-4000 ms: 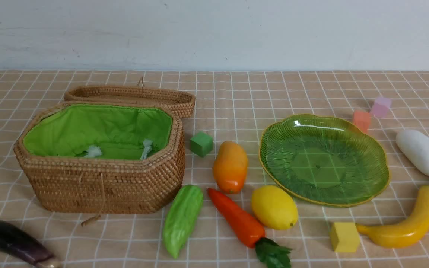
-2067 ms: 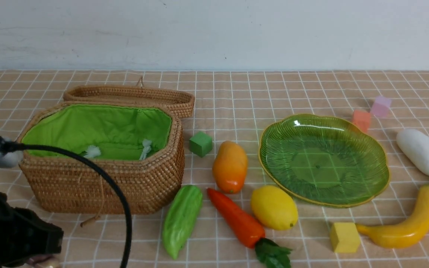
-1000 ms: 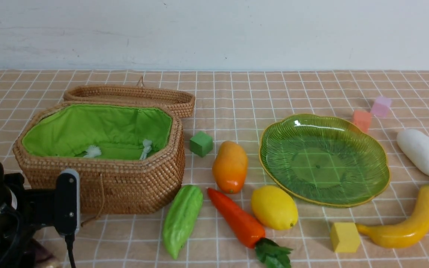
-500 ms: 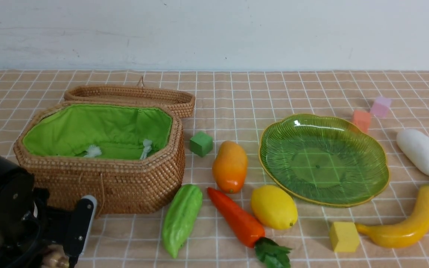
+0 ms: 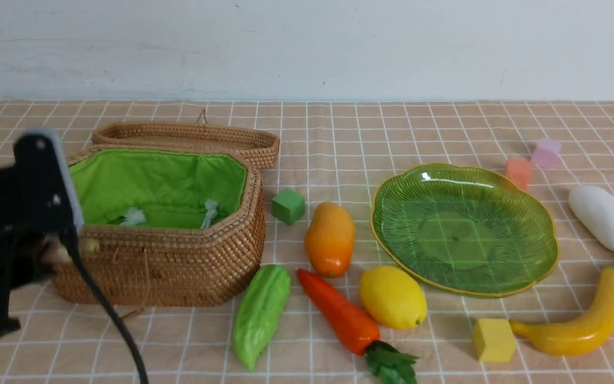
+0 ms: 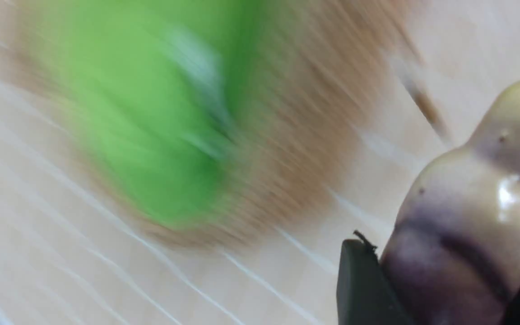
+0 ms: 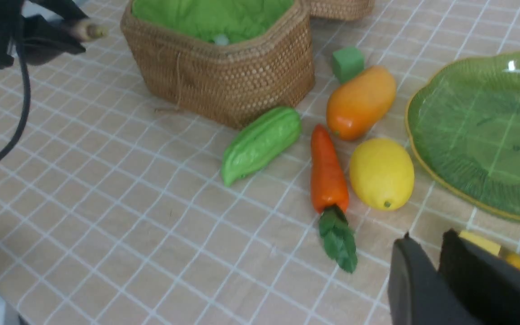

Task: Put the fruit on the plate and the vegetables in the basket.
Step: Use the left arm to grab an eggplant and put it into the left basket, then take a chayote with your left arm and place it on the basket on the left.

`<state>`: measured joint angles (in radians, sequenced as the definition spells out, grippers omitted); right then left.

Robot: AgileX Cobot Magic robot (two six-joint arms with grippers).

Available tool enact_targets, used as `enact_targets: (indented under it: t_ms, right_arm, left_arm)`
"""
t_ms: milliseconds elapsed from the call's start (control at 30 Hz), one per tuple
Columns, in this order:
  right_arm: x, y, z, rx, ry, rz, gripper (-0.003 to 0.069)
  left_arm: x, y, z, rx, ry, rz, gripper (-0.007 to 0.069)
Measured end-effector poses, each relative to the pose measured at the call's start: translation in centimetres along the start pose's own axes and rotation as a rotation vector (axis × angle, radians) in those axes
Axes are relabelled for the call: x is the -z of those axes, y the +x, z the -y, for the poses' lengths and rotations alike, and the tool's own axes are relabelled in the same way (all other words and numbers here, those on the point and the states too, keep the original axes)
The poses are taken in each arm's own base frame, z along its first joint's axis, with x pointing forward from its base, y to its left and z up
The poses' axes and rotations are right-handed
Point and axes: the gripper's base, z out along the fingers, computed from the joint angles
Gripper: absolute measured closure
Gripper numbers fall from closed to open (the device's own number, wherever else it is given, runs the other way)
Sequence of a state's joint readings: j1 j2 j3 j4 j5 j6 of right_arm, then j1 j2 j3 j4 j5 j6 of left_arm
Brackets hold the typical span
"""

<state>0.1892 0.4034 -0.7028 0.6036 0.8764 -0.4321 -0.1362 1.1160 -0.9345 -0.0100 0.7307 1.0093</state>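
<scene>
While left gripper [image 6: 449,264] pinches eggplant [image 6: 463,212] near stem end, lift above rim, carry toward basket [image 5: 190,266] at 2 o'clock in front view, center over lining [image 5: 179,181], lower, release gently. Right gripper [image 7: 428,235]: can't tell if fingers meet.

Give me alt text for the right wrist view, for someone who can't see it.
A green gourd, red carrot, lemon and mango lie on a gridded cloth between a wicker basket and a green plate. The eggplant is in the left pincer.
</scene>
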Motion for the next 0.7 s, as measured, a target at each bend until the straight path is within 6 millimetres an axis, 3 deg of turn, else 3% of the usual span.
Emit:
enact_targets:
  t_ms: [100,167,367,433,500,600,700]
  right_arm:
    - [0.0,-0.5,0.2,-0.016,0.022,0.055,0.0539]
    - [0.0,-0.9,0.4,-0.034,0.037,0.096,0.0539]
    - [0.1,-1.3,0.3,-0.069,0.032,0.146,0.0536]
    - [0.1,-1.4,0.3,-0.079,0.024,0.150,0.0536]
    - [0.1,-1.4,0.3,-0.081,0.023,0.151,0.0536]
    - [0.1,-1.4,0.2,-0.082,0.022,0.151,0.0536]
    - [0.1,-1.4,0.2,-0.082,0.022,0.151,0.0536]
  left_arm:
    - [0.5,-1.4,-1.6,0.038,-0.051,0.079,0.0326]
    - [-0.4,-2.4,-2.8,0.052,-0.056,0.107,0.0326]
    - [-8.0,-3.5,-4.7,0.040,-0.044,0.088,0.0315]
    - [-9.5,-3.6,-5.1,0.046,-0.082,0.106,0.0249]
    - [-10.5,-3.8,-5.4,0.059,-0.123,0.129,0.0119]
    - [-10.6,-3.9,-5.5,0.086,-0.137,0.147,-0.0013]
    - [-10.2,-4.1,-5.3,0.122,-0.107,0.157,-0.0035]
